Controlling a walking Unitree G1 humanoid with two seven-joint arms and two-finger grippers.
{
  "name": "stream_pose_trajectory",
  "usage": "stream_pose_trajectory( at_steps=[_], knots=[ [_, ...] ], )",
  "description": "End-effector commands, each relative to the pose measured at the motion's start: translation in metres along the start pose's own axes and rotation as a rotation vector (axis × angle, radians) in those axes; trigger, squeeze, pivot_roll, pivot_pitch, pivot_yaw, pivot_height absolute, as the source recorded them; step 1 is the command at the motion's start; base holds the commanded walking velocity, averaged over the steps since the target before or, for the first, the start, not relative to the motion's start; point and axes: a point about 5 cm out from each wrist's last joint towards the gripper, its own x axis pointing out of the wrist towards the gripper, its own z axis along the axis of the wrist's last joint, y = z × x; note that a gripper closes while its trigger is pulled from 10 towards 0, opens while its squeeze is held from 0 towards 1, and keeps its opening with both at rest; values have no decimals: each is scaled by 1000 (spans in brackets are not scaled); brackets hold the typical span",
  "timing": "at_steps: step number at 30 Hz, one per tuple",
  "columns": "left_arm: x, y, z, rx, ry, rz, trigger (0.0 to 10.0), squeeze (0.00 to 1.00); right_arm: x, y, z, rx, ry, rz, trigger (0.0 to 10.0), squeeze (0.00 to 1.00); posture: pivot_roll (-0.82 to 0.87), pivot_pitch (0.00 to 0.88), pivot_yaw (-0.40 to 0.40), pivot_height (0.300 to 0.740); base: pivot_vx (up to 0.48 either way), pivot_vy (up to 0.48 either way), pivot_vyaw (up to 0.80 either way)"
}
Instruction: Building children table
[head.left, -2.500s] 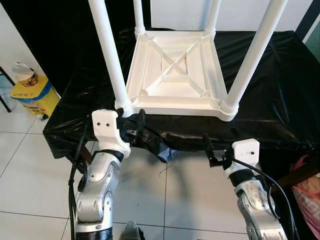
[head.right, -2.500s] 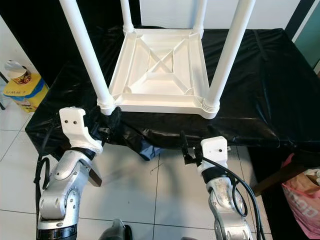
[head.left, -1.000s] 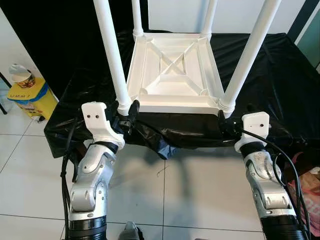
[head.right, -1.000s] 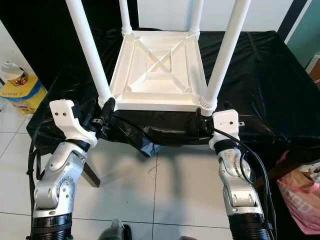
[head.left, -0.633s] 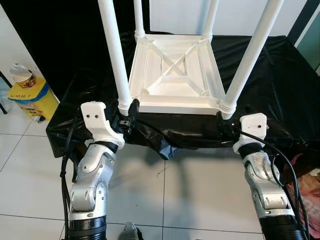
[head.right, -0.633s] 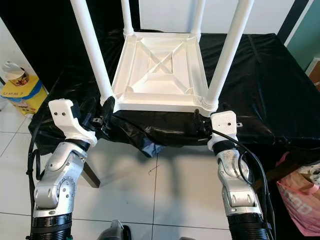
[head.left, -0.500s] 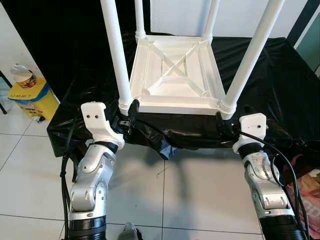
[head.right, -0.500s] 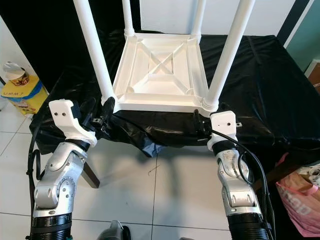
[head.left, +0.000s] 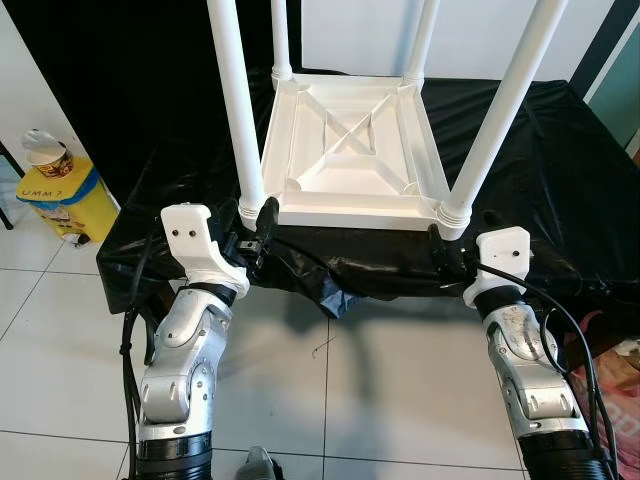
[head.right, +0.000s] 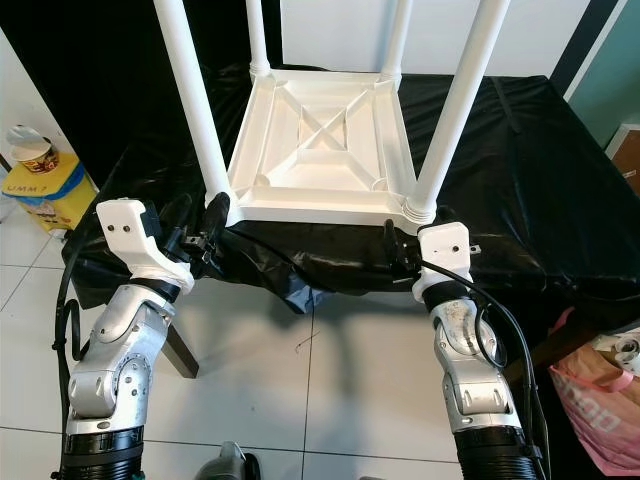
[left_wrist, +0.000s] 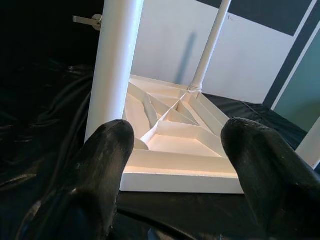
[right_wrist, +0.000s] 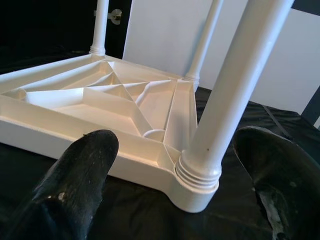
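a white plastic children's table (head.left: 350, 150) lies upside down in the upper middle of the head views, its underside with crossed ribs facing up and four round white legs rising out of the top of the frame. it rests on a surface draped in black plastic sheeting (head.left: 560, 170), close to that surface's near edge. the left gripper (head.left: 262, 228) sits at the table's near left corner, just beside the base of the near left leg (head.left: 232, 110); in the left wrist view its two black fingers (left_wrist: 107, 165) stand wide apart with the table edge between them. the right gripper (head.left: 442, 250) sits just below the near right corner; the right wrist view shows its fingers (right_wrist: 82, 172) spread on either side of the near right leg (right_wrist: 232, 95), not touching it. a yellow box (head.left: 62, 195) stands on the tiled floor (head.left: 400, 390) at mid left.
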Motion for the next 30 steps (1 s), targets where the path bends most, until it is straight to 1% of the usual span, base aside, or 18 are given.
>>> stream_pose_trajectory(
  at_steps=[1, 14, 19, 26, 30],
  knots=[
    [0, -1, -2, -4, 1, -2, 10000, 0, -2, 0, -3, 3, 8, 6, 10000, 0, 4, 32, -62, 740, 255, 0, 0],
    [0, -1, -2, -7, -3, 0, 10000, 0, -2, -1, -4, 2, 9, 11, 10000, 0, 2, 32, -68, 740, 269, 0, 0],
    [-3, -2, -1, -14, -28, 12, 10000, 0, -4, -1, -5, 0, 13, 15, 10000, 0, 3, 36, -70, 740, 0, 0, 0],
    [-4, -4, -1, -10, -35, 15, 10000, 0, -5, 0, -5, 3, 17, 20, 10000, 0, 4, 42, -69, 740, 0, 0, 0],
    [-4, -8, -2, 16, -17, -30, 10000, 0, -7, 0, -7, 9, 28, 19, 10000, 0, 4, 49, -66, 740, 0, 0, 0]
  ],
)
